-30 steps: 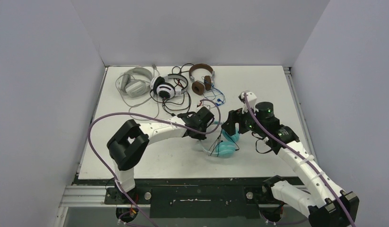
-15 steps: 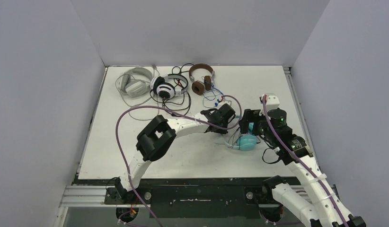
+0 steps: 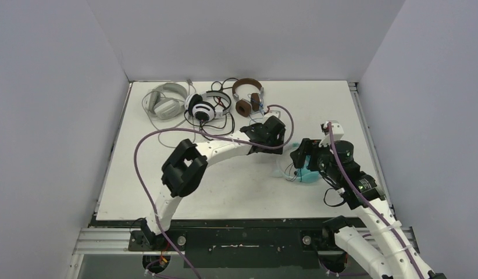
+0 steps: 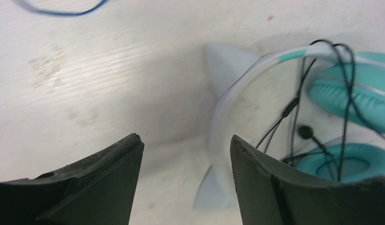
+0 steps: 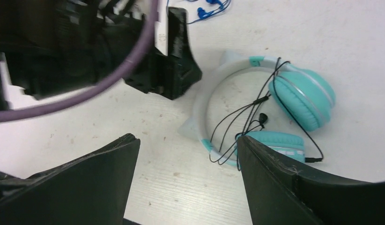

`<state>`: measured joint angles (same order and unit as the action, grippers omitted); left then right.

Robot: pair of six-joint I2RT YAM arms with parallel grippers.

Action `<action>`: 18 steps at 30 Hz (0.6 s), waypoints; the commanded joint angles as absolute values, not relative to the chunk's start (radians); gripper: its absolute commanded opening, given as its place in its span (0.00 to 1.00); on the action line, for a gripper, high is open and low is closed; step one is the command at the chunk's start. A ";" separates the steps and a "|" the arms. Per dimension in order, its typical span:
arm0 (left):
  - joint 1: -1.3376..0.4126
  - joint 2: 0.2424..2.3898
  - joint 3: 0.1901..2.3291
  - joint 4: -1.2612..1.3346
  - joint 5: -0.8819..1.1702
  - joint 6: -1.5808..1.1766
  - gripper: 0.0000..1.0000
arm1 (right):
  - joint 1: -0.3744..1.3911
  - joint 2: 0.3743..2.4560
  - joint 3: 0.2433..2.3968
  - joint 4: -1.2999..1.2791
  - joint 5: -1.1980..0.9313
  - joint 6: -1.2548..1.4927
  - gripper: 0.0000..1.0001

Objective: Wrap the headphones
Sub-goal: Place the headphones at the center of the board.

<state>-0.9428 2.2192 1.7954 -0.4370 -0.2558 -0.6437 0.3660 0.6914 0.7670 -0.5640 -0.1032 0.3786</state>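
Left gripper (image 3: 273, 139): jaws spread, nothing between them; bare white tabletop (image 3: 167, 174) shows in the gap in the left wrist view (image 4: 186, 145). It sits low over the table, just left of the light teal over-ear headphones (image 3: 306, 173). Their white band (image 4: 223, 112) curves right beside one finger; cannot tell whether it touches

Right gripper (image 3: 300, 156): jaws also wide apart and empty (image 5: 186, 140), hanging above the teal headset (image 5: 300, 98), fingers pointing mostly left and slanting down

Teal headset: lying flat on the right half of the table, between the two grippers. Both cushioned cups (image 4: 350, 101) are close together and the band (image 5: 204, 103) arches toward the left gripper. Two small pointed pale tabs stick out from the band. A thin black cable (image 5: 247, 115) runs loosely across the band and both cups (image 4: 298, 103), not gathered

Far edge of the table, in a row, well apart from the teal set:
- pale grey headphones (image 3: 164, 102), far left
- black-and-white headphones (image 3: 204, 107) with tangled black cord, middle
- brown headphones (image 3: 248, 96), right, with thin blue cable (image 3: 263, 119) trailing toward the left gripper

A purple hose (image 3: 143, 151) loops off the left arm
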 commanded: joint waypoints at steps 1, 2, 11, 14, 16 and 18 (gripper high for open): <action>-0.866 1.926 1.614 -0.405 -0.306 -0.641 0.66 | 0.364 0.715 0.716 -0.434 -0.213 0.447 0.75; -0.848 1.873 1.563 -0.392 -0.310 -0.646 0.66 | 0.370 0.733 0.701 -0.416 -0.229 0.458 0.73; -0.687 1.480 1.146 -0.298 -0.283 -0.724 0.63 | 0.672 1.037 0.739 -0.345 0.083 0.510 0.65; -0.647 1.365 1.035 -0.272 -0.265 -0.727 0.63 | 0.735 1.167 0.802 -0.358 0.185 0.534 0.65; -0.631 1.295 0.978 -0.263 -0.270 -0.715 0.63 | 0.743 1.234 0.826 -0.352 0.200 0.560 0.41; -0.619 1.233 0.932 -0.257 -0.280 -0.698 0.62 | 0.750 1.290 0.831 -0.336 0.197 0.584 0.16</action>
<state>-0.6418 1.3460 0.9920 -0.3241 -0.2817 -0.7048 0.7406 1.2221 0.7719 -0.3939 0.0841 0.5179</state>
